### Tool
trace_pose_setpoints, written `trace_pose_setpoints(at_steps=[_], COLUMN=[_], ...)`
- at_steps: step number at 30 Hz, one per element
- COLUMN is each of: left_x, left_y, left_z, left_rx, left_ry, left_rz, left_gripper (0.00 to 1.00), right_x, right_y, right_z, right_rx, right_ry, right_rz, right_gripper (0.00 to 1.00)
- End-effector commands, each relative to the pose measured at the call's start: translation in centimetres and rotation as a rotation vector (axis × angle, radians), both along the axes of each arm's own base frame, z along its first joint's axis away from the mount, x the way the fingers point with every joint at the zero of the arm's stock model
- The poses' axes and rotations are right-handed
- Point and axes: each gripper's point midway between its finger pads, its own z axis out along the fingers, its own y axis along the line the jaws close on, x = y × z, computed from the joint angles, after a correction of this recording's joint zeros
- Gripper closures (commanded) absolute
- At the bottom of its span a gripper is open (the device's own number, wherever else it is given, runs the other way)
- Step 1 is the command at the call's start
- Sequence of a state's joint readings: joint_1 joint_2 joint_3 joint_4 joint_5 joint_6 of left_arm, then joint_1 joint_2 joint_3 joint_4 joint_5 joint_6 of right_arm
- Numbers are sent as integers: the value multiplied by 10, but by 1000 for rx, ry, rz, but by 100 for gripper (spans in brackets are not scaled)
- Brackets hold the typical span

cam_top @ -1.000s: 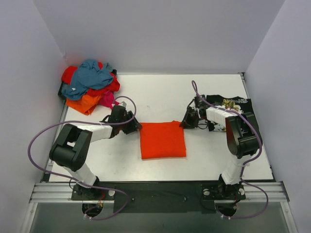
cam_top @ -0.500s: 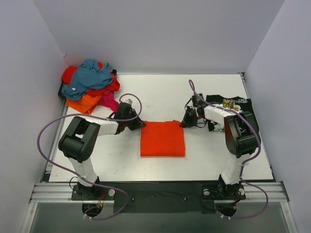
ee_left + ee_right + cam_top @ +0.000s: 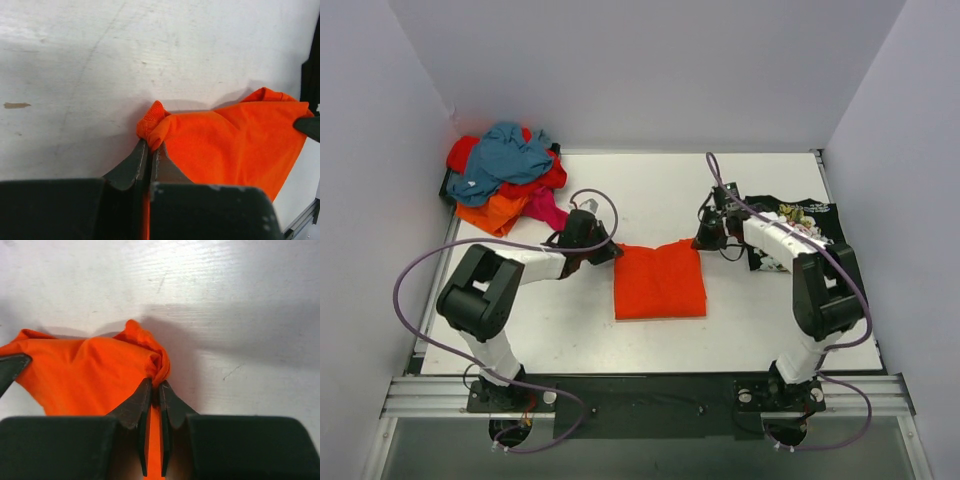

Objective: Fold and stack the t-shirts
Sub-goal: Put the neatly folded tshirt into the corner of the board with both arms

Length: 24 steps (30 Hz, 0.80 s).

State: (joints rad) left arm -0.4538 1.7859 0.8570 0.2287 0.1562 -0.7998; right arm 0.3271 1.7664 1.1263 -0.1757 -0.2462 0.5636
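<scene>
A folded bright orange t-shirt [image 3: 660, 283] lies on the white table between the arms. My left gripper [image 3: 614, 252] is shut on its far left corner [image 3: 154, 126]. My right gripper [image 3: 698, 241] is shut on its far right corner [image 3: 156, 368]. Both pinched corners are bunched and lifted a little off the table, and the far edge sags between them. More t-shirts sit in a loose heap [image 3: 505, 177] at the far left: teal blue on top, red, orange and magenta pink beneath. A black floral-print t-shirt [image 3: 800, 222] lies folded at the right, partly under my right arm.
Grey walls close in the table on the left, back and right. A metal rail [image 3: 640, 390] with the arm bases runs along the near edge. Purple cables loop from both arms above the tabletop.
Both grippers have closed on the orange shirt's far corners and pulled them up slightly; the shirt's far edge now bunches at each corner. The left arm swung inward toward the shirt.
</scene>
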Motion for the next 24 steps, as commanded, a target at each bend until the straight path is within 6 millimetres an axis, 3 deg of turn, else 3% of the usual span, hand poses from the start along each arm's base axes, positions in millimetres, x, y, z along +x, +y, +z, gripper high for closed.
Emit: trace_pose_setpoints(at_steps=[1, 4, 6, 11, 19, 24], left_x=[9, 5, 5, 5, -8, -35], left_y=[-15, -31, -40, -71, -159, -217], left_z=[65, 103, 123, 150, 216, 242], left_rx=[19, 56, 45, 0, -126, -181], left_ry=[-219, -321, -370, -447, -612, -670], left_rz=[1, 2, 2, -34, -142, -237], left_gripper=[100, 100, 100, 100, 100, 100], right_x=[0, -3, -1, -9, -19, -25], right_y=[-13, -22, -38, -74, -168, -220], right_z=[42, 65, 81, 122, 177, 207], right_rx=[-15, 38, 50, -8, -16, 4], right_ry=[-105, -122, -146, -211, -282, -329], right_rz=[-6, -30, -70, -147, -424, -583], right_gripper=[100, 100, 100, 100, 100, 100])
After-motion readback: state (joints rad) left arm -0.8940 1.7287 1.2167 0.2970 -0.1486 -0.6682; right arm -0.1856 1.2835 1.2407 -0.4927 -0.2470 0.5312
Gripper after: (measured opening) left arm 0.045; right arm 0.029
